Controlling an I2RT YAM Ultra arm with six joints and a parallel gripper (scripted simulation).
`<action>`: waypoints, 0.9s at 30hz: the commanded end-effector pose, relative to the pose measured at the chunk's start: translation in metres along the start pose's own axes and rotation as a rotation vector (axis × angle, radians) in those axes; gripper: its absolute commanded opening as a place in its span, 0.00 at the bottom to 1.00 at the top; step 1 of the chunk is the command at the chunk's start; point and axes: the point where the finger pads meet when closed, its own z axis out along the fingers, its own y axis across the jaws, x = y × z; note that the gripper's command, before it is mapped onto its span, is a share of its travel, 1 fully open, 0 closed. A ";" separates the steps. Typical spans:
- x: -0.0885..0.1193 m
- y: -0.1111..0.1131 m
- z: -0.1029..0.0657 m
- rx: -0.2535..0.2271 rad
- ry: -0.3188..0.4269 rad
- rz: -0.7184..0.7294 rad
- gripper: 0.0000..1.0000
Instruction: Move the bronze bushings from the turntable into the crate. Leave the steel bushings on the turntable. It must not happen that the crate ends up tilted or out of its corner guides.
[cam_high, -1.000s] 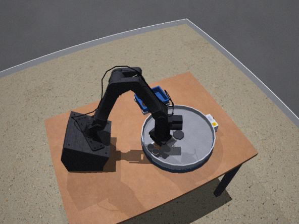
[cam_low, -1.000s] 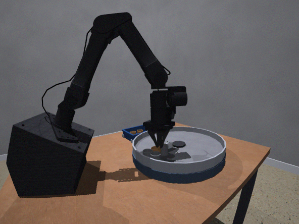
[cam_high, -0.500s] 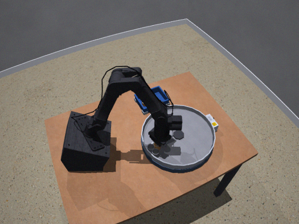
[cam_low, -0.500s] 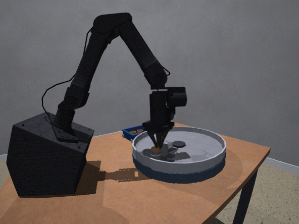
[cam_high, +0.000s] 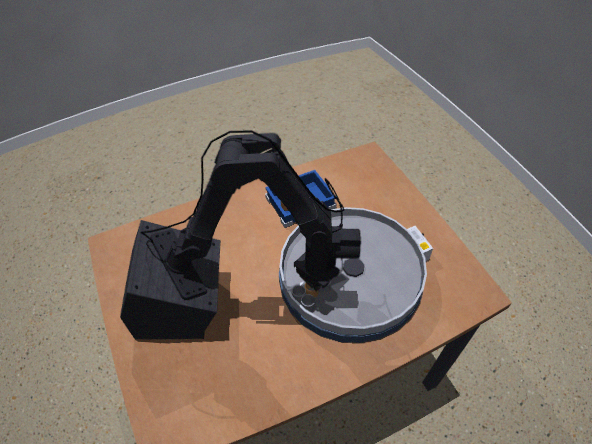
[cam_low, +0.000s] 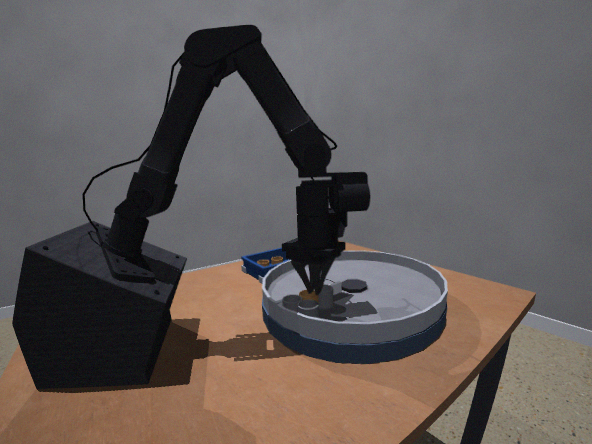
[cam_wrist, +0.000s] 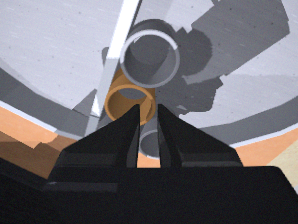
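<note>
"Where's the bronze bushing (cam_high: 308, 291) (cam_low: 308, 295) (cam_wrist: 114, 106)?"

"On the turntable (cam_high: 382, 260) (cam_low: 400, 285) (cam_wrist: 40, 42), beneath the gripper (cam_high: 316, 288) (cam_low: 313, 291) (cam_wrist: 148, 111) but off-centre in the wrist view, toward the left-hand finger."

"Grasped?"

"No, the fingers are slightly parted, empty. I'd line them up over its wall."

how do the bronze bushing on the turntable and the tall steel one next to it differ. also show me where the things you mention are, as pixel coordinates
The bronze bushing (cam_low: 308, 295) (cam_wrist: 114, 106) is orange-brown; the tall steel bushing (cam_low: 326, 298) (cam_wrist: 176, 65) is grey. The bronze bushing stands lower than the tall steel bushing. Both are open rings standing upright.
</note>
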 end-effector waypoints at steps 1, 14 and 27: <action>-0.009 -0.006 -0.009 0.024 -0.036 0.005 0.15; -0.009 -0.006 -0.009 0.024 -0.036 0.005 0.15; -0.011 -0.008 -0.013 0.023 -0.034 0.005 0.15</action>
